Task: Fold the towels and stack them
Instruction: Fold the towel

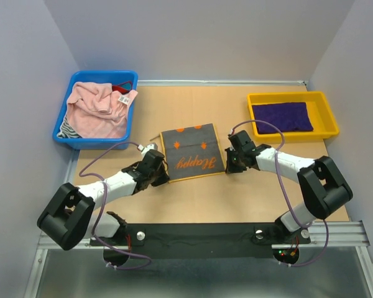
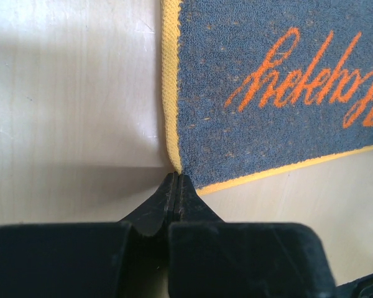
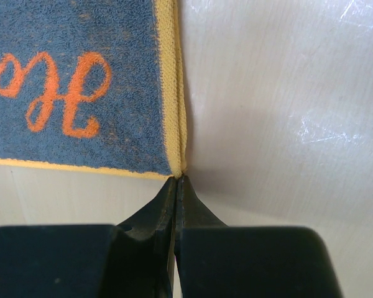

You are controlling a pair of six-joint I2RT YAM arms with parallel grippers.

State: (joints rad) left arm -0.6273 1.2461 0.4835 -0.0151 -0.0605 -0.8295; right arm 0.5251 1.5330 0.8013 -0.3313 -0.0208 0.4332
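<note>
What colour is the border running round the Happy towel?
Yellow, edging the grey Happy towel; it shows best in the left wrist view.

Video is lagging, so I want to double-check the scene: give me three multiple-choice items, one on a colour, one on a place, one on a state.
1. What colour is the lettering on the Happy towel?
A) white B) orange C) green
2. Where is the purple towel?
A) in the yellow bin B) under the Happy towel C) on top of the Happy towel
3. How does the left gripper stand?
A) wide open B) shut at the Happy towel's near corner C) shut, well away from any towel

Answers: 1 B, orange script on grey cloth; 2 A, it lies flat inside the yellow walls; 3 B, the left wrist view shows the fingertips meeting right at that corner.
</note>
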